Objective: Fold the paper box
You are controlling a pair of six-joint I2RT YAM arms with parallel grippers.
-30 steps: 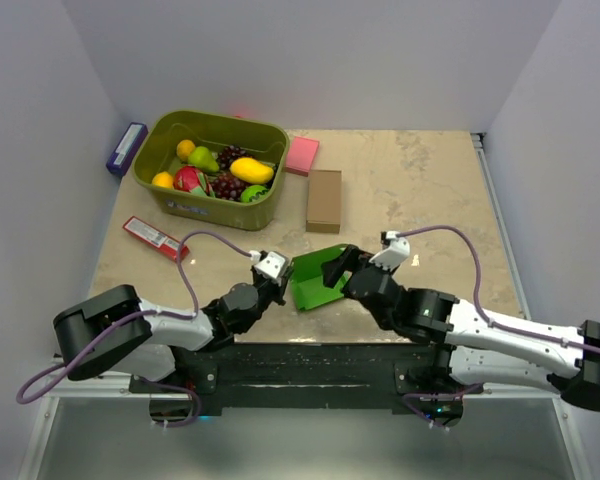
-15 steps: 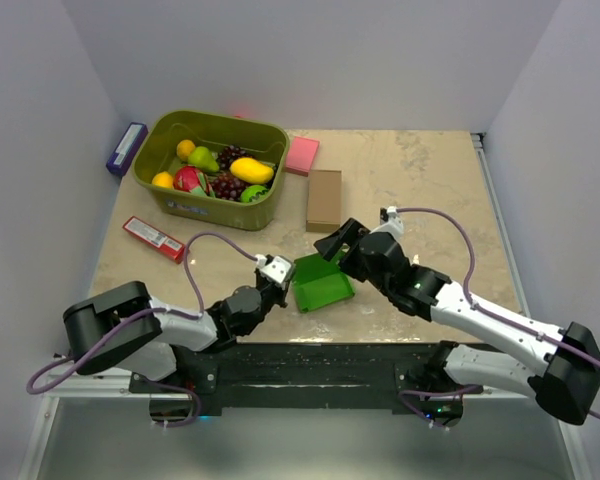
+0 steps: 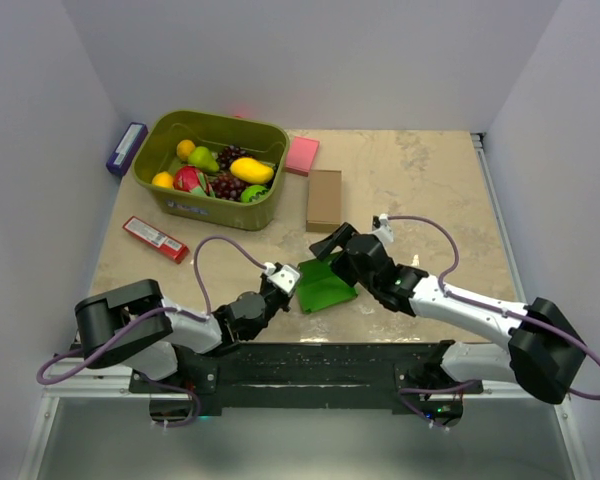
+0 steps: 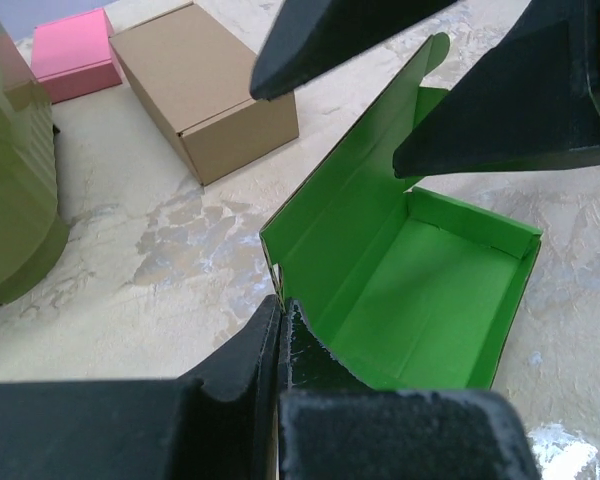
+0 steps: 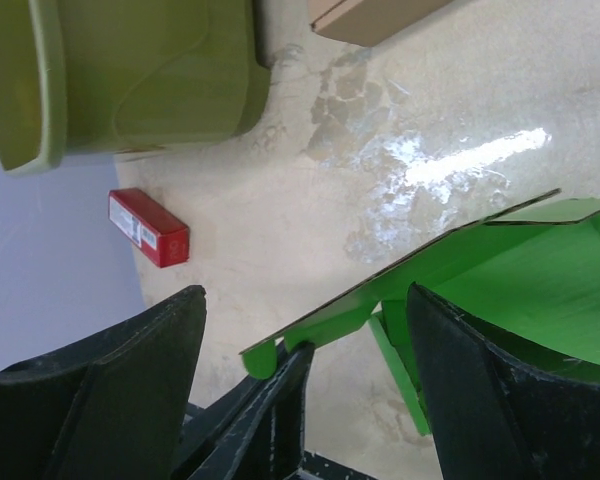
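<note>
Green card first: the paper box (image 3: 323, 288) sits on the table (image 3: 420, 180) near its front edge, between the two arms. It is already a shallow tray, with its long lid flap (image 4: 330, 210) standing up along the far side. Nothing lies inside the tray.

Our left claw (image 4: 280, 318) is pressed together at the tray's left corner, and it looks clamped on the thin card where the lid meets the wall. Our right claw (image 5: 305, 300) stands wide apart, one finger on each side of the raised lid and gripping nothing.

We judge the step in hand to be bringing the lid over and closing it. To do that well, we would treat the left pinch as an anchor so the tray cannot slide. The right claw should push on the lid close to its free edge and swing it about the crease rather than press straight down. Thin card buckles easily, so the push wants to be slow and even, and the rounded tab at the lid's end has to go inside the front wall.

Far left, an olive tub (image 3: 170, 200) holds toy fruit (image 3: 225, 172): yellow, orange, red and green pieces and dark grapes. A brown carton (image 3: 324, 200) just beyond the paper box is shut, so we cannot tell what it holds.
</note>
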